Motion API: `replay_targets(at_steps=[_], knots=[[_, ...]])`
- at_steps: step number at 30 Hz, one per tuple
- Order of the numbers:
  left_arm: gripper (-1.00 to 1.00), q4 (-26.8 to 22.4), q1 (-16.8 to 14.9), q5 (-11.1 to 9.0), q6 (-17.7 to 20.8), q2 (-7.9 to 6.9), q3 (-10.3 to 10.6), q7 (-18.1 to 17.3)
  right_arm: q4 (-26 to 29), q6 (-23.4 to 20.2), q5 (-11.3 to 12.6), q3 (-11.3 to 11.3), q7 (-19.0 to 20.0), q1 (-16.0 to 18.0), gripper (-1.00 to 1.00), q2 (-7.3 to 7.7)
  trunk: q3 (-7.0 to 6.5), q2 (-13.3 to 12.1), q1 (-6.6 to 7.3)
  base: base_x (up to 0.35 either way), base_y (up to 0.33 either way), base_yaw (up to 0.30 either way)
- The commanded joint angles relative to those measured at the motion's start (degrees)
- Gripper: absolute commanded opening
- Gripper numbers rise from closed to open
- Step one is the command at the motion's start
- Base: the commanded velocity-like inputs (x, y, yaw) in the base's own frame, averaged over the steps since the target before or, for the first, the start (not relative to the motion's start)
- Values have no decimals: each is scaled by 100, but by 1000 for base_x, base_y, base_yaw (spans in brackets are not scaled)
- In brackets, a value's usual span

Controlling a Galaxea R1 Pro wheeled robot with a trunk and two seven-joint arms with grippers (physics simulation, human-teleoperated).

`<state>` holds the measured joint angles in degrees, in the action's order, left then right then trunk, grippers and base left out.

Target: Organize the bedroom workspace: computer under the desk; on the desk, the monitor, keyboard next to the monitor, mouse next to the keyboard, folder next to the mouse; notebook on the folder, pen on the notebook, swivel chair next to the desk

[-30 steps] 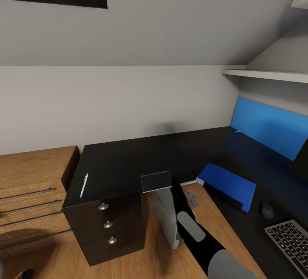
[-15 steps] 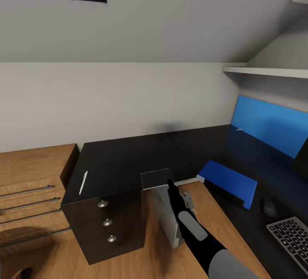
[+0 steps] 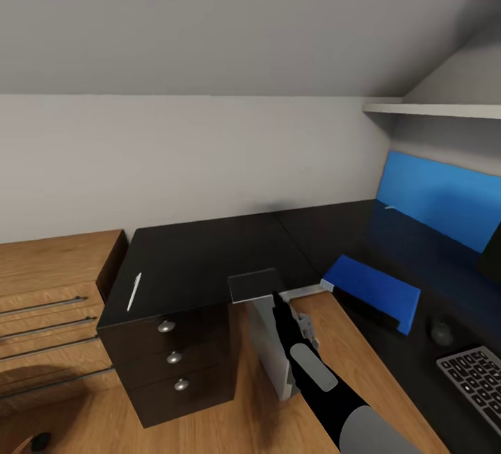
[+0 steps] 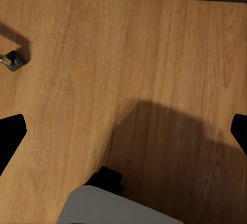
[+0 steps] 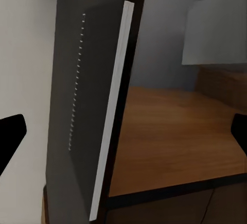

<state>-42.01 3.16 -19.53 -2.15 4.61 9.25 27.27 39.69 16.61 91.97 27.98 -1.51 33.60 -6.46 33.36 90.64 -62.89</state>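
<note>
Sloped grey walls enclose an L-shaped black desk (image 3: 209, 252) in the head view. One white pen (image 3: 134, 291) lies on the desk's left section, above a drawer unit with three round knobs (image 3: 173, 357). One blue folder (image 3: 372, 291) lies flat on the right section, well apart from the pen. One dark mouse (image 3: 440, 331) sits near the folder, and one keyboard (image 3: 475, 379), grey-keyed, lies just beside the mouse at the frame edge. One blue panel (image 3: 445, 202) stands against the right wall. One grey computer tower (image 3: 268, 332) stands on the wood floor in the desk's inner corner, its dark top level with the desk edge. The right arm (image 3: 313, 377) reaches alongside it.

Left wrist view: wood floor (image 4: 154, 69), one small caster (image 4: 13, 60); the left gripper's two black fingertips (image 4: 10, 136) stand wide apart, holding nothing.

Right wrist view: the tower's dark perforated side panel (image 5: 82, 116) is close ahead; the right gripper's fingertips (image 5: 10, 134) are spread wide, empty.
</note>
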Motion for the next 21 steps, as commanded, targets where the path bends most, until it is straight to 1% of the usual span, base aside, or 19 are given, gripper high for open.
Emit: replay_targets(at_steps=[1, 13, 21], knots=[[100, -9, 1, -59, -22, -4, 24, 33, 5, 44, 46, 32, -16, 6, 100, 4, 23, 44, -23, 0, 0, 0], [100, -9, 1, -52, -22, -4, 24, 33, 9, 45, 41, 33, -16, 6, 100, 4, 238, 526, -286, 0, 0, 0], [100, -9, 1, -51, -22, -7, 20, 28, 12, 49, 33, 39, -9, 6, 100, 3, 238, 526, -286, 0, 0, 0]])
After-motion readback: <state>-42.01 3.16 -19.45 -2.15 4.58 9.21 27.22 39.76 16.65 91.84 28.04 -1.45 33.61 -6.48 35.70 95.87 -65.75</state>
